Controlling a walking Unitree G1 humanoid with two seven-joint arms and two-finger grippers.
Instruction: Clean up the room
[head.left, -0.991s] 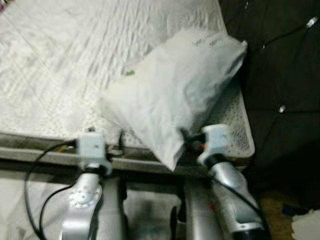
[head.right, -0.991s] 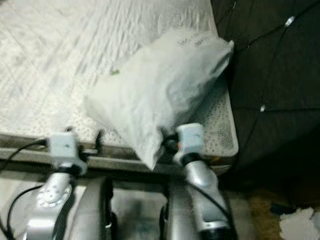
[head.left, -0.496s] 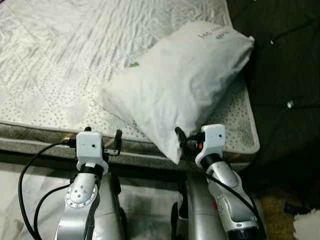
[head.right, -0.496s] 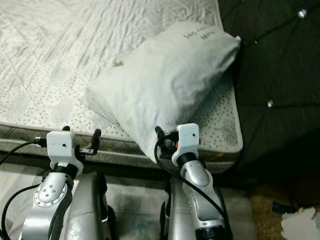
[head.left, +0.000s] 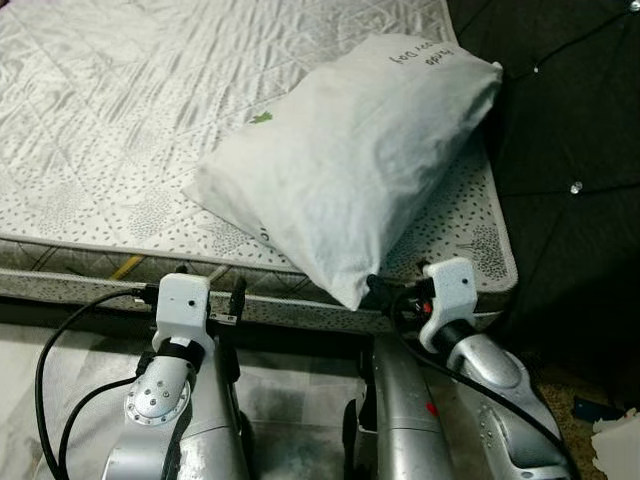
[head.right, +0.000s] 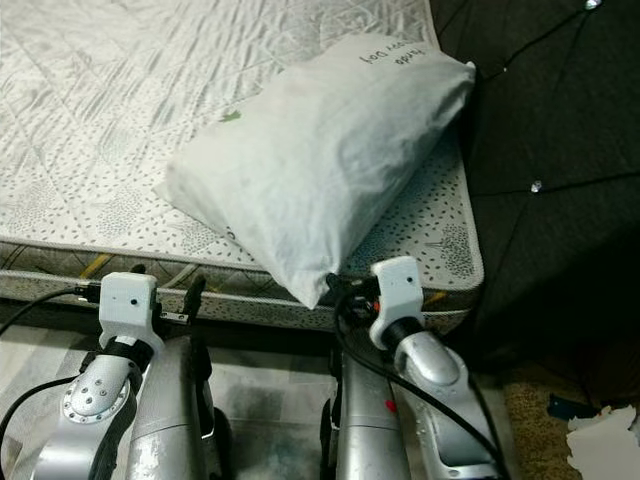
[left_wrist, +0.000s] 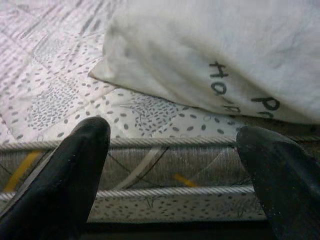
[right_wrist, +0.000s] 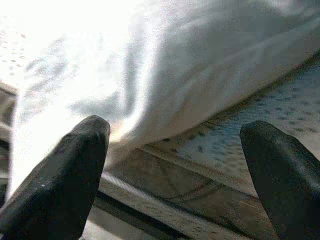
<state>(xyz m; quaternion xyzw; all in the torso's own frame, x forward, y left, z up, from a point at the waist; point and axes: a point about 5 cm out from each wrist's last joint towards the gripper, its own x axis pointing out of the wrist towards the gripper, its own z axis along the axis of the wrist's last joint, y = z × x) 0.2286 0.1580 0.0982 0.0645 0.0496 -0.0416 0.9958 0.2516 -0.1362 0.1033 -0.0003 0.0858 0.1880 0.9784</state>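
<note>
Standing at the near edge of the bare quilted grey-white mattress (head.left: 120, 150), I've got the plump white fabric pillow with black handwriting (head.left: 350, 160) lying diagonally across the mattress's right side, its near corner poking just over the edge. My right gripper (right_wrist: 175, 165) sits just below that corner, spread wide, nothing between the fingers; the wrist view looks forward at the pillow's near corner and the mattress piping. My left gripper (left_wrist: 172, 165) is wide too, level with the mattress side, facing the pillow's left corner from near by, not touching it.

My read: the pillow wants squaring up or lifting, and both grippers are staged for it. To do it well, I'd drive the right fingers forward so one goes over and one under the overhanging corner, taking a deep bite of cloth, not a pinch at the tip that could slip. Left should take the other near corner before lifting. Dark padded surface (head.left: 560, 120) to the right stays clear.
</note>
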